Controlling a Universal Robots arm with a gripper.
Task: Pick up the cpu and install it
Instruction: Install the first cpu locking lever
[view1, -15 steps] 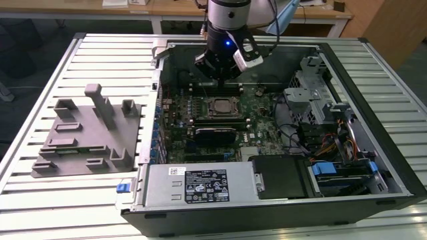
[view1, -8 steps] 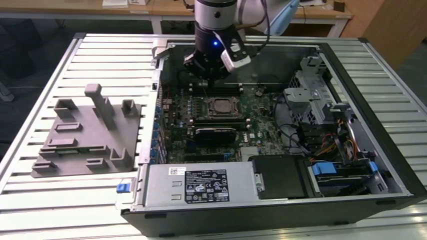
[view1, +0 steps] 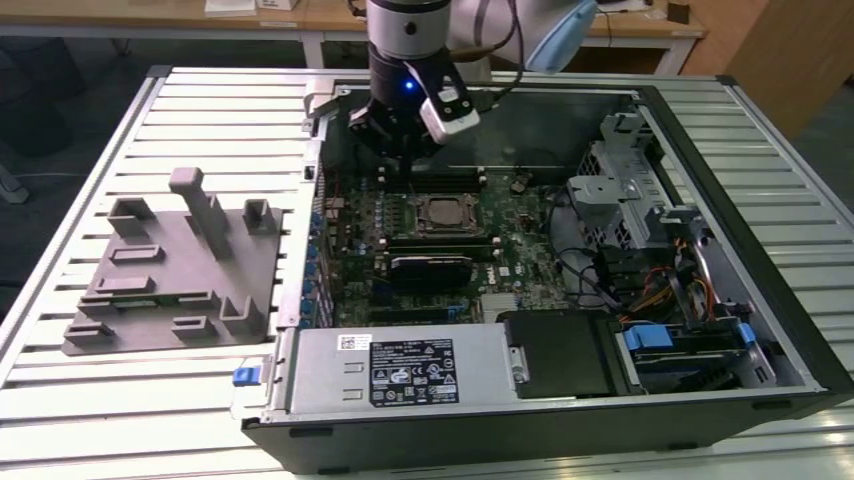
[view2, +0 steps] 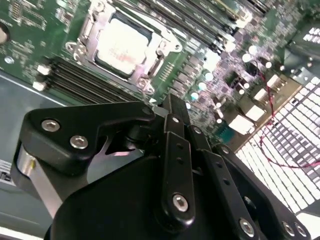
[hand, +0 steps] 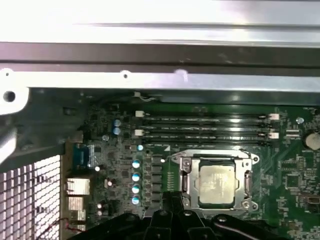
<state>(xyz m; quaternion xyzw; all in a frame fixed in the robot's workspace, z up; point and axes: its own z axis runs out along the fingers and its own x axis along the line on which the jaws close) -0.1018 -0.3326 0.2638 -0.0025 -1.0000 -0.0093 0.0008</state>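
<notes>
CPU (hand: 216, 182) is sitting seated in the socket (hand: 186, 181) on the motherboard (view1: 527, 240) inside the open case (view1: 747, 300), while the gripper (view2: 170, 112) is hanging just beside it, fingers closed together and holding nothing.

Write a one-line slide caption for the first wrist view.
Pale silver square cpu sits in its metal-framed socket on the green motherboard.

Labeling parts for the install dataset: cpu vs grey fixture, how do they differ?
The cpu is a small, flat, pale silver square; the grey fixture is far larger, with upright blocks. The cpu sits in the socket frame on the motherboard inside the computer case; the grey fixture lies outside it on the slatted table, toward the exterior view's left. Both lie flat.
</notes>
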